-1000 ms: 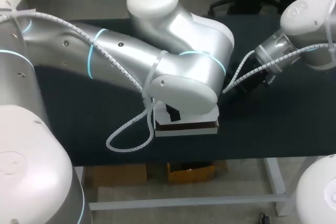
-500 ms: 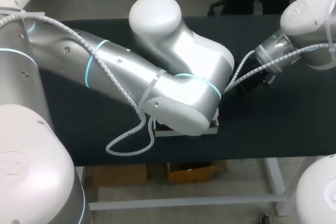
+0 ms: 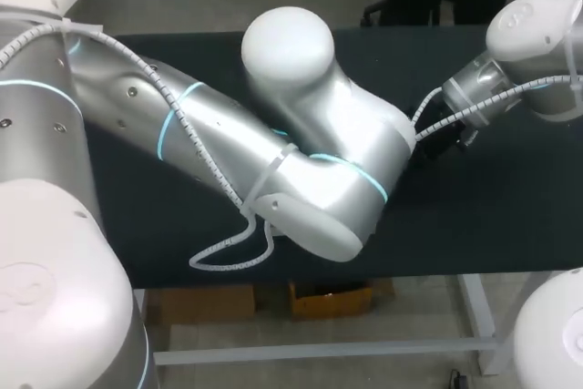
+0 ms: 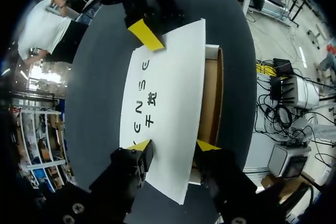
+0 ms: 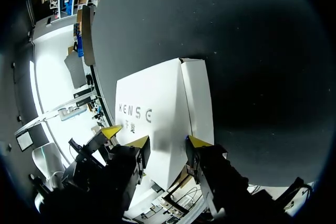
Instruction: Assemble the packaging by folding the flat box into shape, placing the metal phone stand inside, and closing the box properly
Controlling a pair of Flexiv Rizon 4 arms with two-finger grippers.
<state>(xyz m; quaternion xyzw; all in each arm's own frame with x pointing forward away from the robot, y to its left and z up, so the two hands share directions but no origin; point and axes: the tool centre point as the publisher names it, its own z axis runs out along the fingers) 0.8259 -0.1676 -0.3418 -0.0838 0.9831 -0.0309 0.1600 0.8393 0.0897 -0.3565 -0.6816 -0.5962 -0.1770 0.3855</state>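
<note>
The left arm (image 3: 310, 179) has dropped over the box (image 4: 212, 93) near the front of the table (image 3: 492, 216), hiding it from above; left gripper (image 4: 173, 148) and right gripper (image 5: 167, 142), both spread-fingered, sit at its lid (image 4: 168, 66), likely the closing press

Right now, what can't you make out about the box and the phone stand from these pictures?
- Box: in the head view, wholly hidden under the left arm.
- Metal phone stand: seen nowhere. In the left wrist view the white lid covers the inside, and only a brown inner wall shows.
- Right gripper: in the head view, its fingers are hidden behind the left arm's elbow.
</note>
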